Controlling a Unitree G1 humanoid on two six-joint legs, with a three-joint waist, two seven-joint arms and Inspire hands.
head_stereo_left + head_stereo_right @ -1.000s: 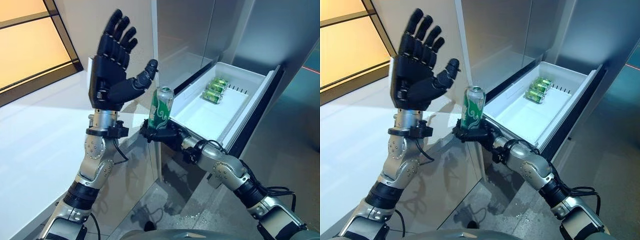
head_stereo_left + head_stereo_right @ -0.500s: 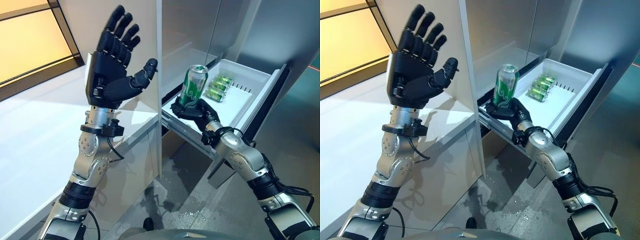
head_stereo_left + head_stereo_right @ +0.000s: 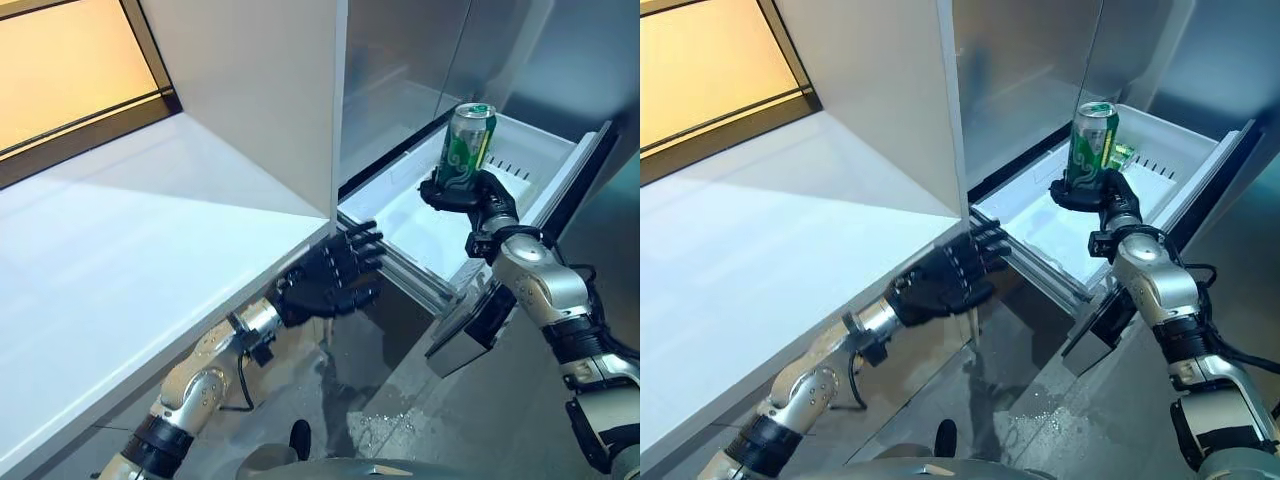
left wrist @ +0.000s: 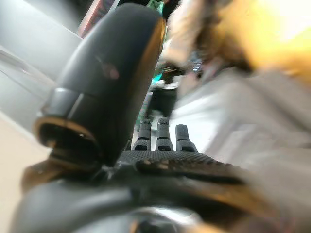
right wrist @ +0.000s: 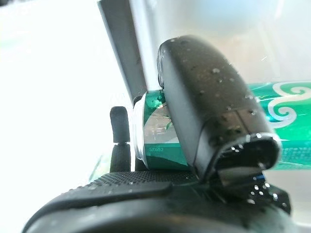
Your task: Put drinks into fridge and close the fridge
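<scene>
My right hand (image 3: 472, 196) is shut on a green can (image 3: 466, 146) and holds it upright by its base over the open white fridge drawer (image 3: 415, 215). In the right wrist view the thumb (image 5: 209, 111) lies across the can (image 5: 291, 121). Part of another green can (image 3: 1127, 152) shows in the drawer just behind the held one. My left hand (image 3: 328, 278) is open and empty, low by the corner of the white counter, just in front of the drawer's near rail. Its fingers (image 4: 160, 132) point straight out in the left wrist view.
A white counter (image 3: 130, 250) fills the left side, with a white upright panel (image 3: 260, 90) at its far end. The fridge's steel wall (image 3: 400, 70) rises behind the drawer. The drawer's dark front (image 3: 592, 170) stands out to the right. The grey floor (image 3: 400, 430) below has a wet patch.
My left arm has dropped from raised high to low beside the counter corner. My right hand has carried the can farther back over the drawer. The camera has shifted too.
</scene>
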